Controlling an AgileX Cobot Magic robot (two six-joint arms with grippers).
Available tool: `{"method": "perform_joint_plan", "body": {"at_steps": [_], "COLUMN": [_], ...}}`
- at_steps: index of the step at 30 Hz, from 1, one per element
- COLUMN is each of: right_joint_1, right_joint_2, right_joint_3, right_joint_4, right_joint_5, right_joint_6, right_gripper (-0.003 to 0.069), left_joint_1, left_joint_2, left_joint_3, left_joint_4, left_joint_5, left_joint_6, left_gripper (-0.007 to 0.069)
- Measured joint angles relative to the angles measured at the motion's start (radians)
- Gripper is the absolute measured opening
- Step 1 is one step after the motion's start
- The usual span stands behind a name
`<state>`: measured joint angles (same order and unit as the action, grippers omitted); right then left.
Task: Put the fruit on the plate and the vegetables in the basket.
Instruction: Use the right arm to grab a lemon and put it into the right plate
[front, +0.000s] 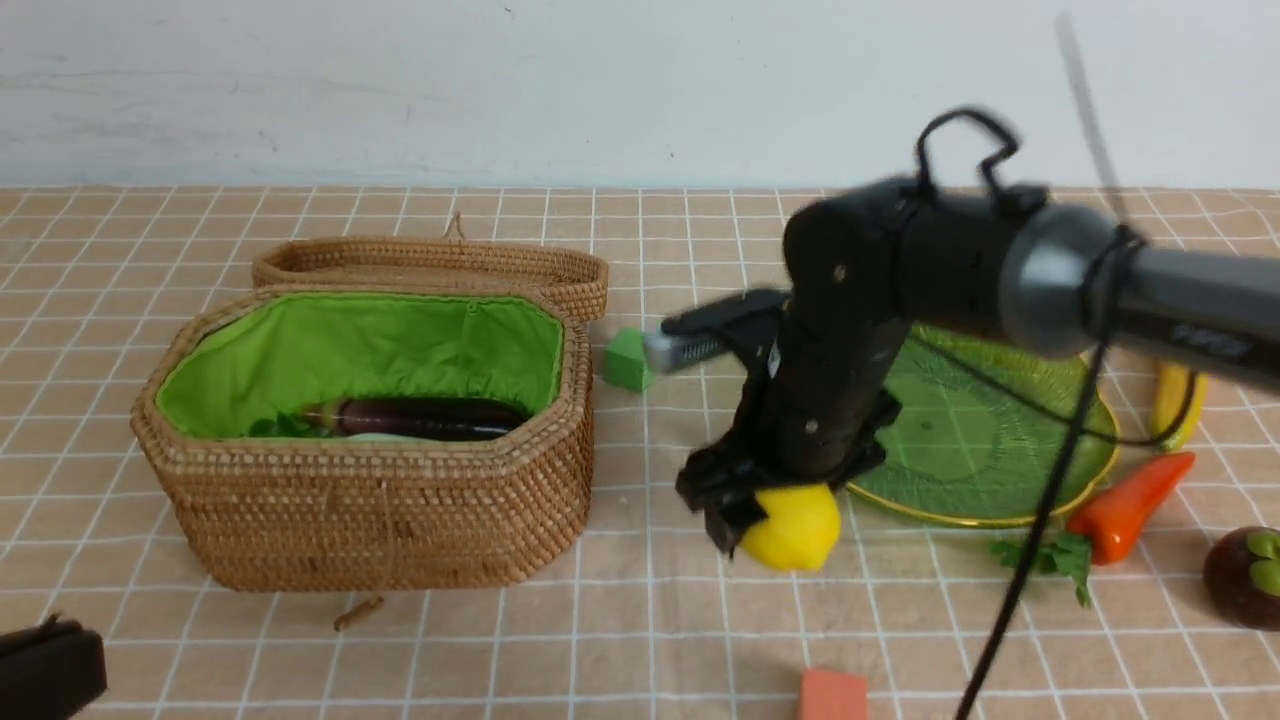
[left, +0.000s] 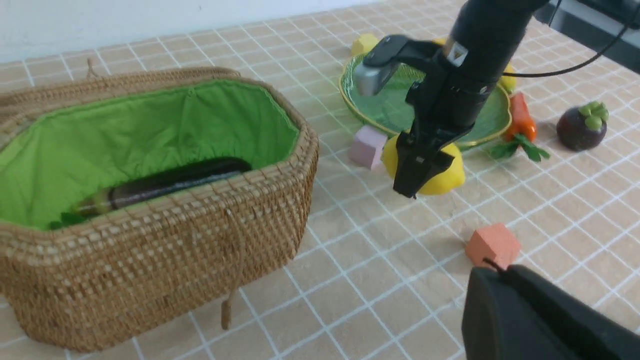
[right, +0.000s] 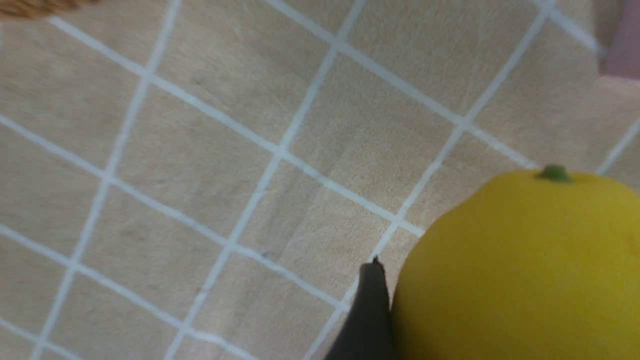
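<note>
Lemon (front: 800, 528) just beside plate (front: 960, 460) w/ R jaws astride it, one touching, grip unclear; L jaws together.

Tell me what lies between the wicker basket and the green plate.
A green cube, seen in the front view; a pink cube and the lemon beside the plate, in the left wrist view.

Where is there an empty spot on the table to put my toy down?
The wide bare cloth in front, between the basket and the orange cube. Also the strip along the wall behind the lid. It is crowded around the plate: lemon, carrot, banana, mangosteen.
</note>
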<state>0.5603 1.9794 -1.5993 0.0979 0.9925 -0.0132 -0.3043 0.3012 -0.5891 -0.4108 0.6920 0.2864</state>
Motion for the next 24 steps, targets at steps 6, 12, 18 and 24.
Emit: {"method": "perform_joint_plan", "body": {"at_steps": [6, 12, 18, 24], "right_joint_1": [-0.165, -0.338, -0.364, -0.364], "right_joint_2": [-0.11, 0.025, 0.079, 0.022], "right_joint_3": [-0.021, -0.018, -0.016, -0.016], "right_joint_4": [-0.072, -0.055, -0.05, -0.077], "right_joint_5": [-0.068, -0.18, -0.205, -0.14], "right_joint_6": [0.129, 0.135, 0.151, 0.176], "right_gripper": [0.0598, 0.0598, 0.0673, 0.0659], "left_joint_1": [0.0, 0.0, 0.0, 0.0], "left_joint_2": [0.031, 0.091, 0.112, 0.112], "left_joint_3": [0.0, 0.0, 0.002, 0.002], "left_joint_4": [-0.034, -0.055, -0.055, -0.058], "left_joint_5": [-0.137, -0.216, -0.214, -0.214], "left_joint_6": [0.0, 0.002, 0.002, 0.003], "left_gripper": [-0.0013, -0.0013, -0.0013, -0.0013]}}
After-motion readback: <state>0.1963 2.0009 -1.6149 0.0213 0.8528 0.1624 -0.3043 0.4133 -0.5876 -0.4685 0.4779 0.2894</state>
